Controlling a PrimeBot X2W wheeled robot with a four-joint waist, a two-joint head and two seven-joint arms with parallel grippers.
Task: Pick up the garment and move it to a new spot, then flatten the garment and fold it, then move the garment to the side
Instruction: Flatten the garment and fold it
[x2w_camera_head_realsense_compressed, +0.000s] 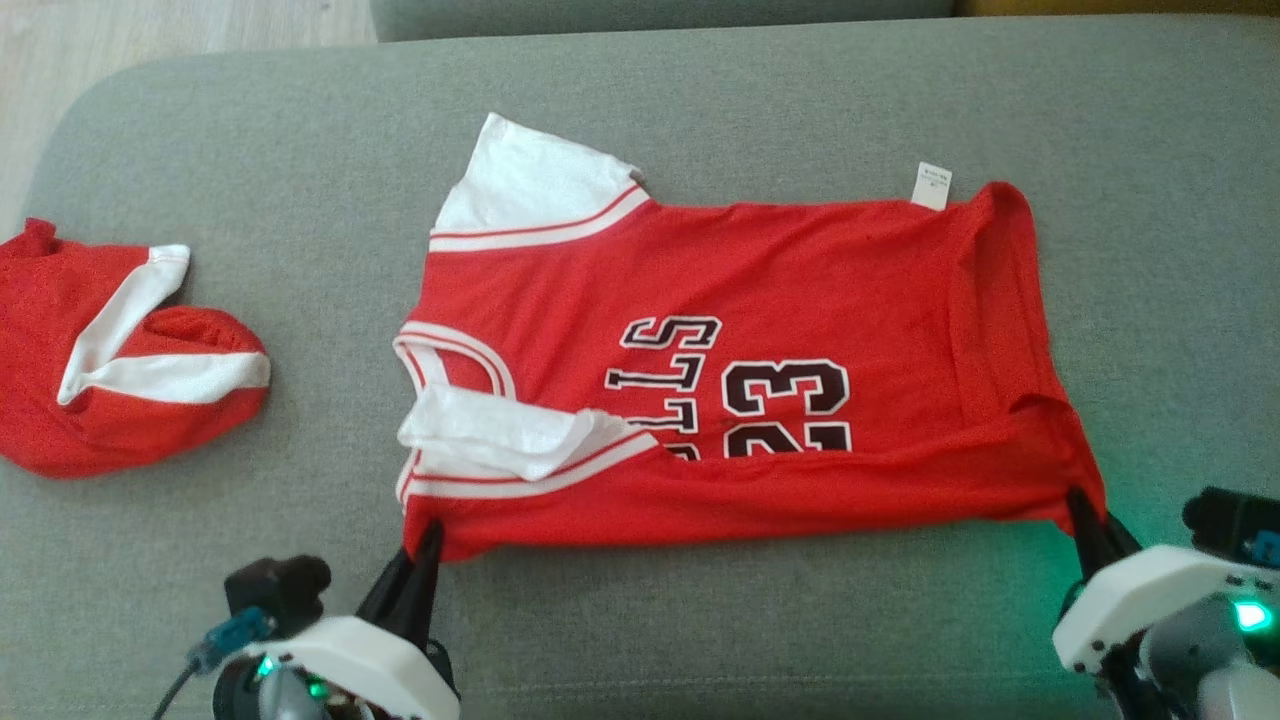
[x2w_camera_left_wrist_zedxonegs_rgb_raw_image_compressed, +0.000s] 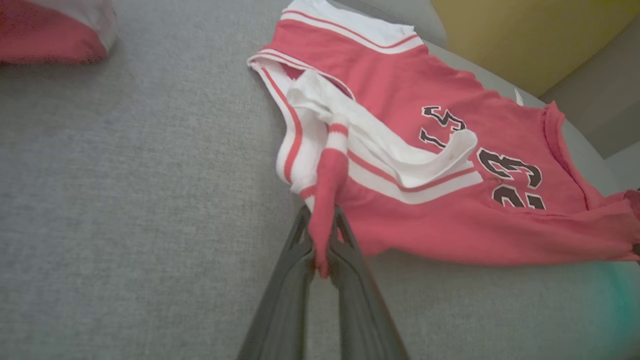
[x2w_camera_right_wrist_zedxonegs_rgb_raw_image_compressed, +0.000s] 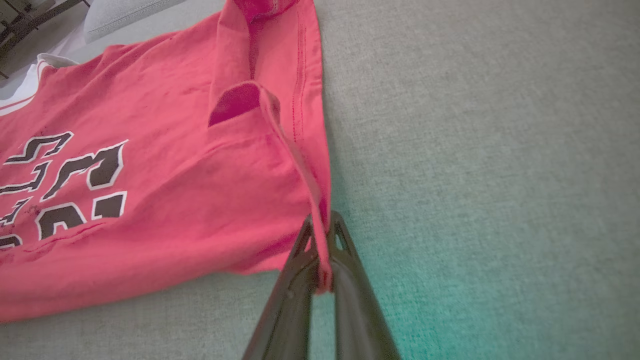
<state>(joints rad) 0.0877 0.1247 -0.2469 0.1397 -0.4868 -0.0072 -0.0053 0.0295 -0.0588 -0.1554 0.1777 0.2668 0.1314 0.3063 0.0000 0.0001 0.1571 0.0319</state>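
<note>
red jersey (x2w_camera_head_realsense_compressed: 760, 300) — "23", letters "LLS" partly hidden; white tag (x2w_camera_head_realsense_compressed: 931, 186), unreadable

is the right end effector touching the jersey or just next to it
Touching. The right wrist view shows a corner of the jersey pinched in the shut right end effector, with a strip of red cloth running down through its grip.

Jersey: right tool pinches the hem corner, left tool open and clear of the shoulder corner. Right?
Not quite. The left tool is shut on the jersey too, with red fabric clamped in it at the shoulder corner; the left wrist view shows it. The right tool does pinch the hem corner.
</note>
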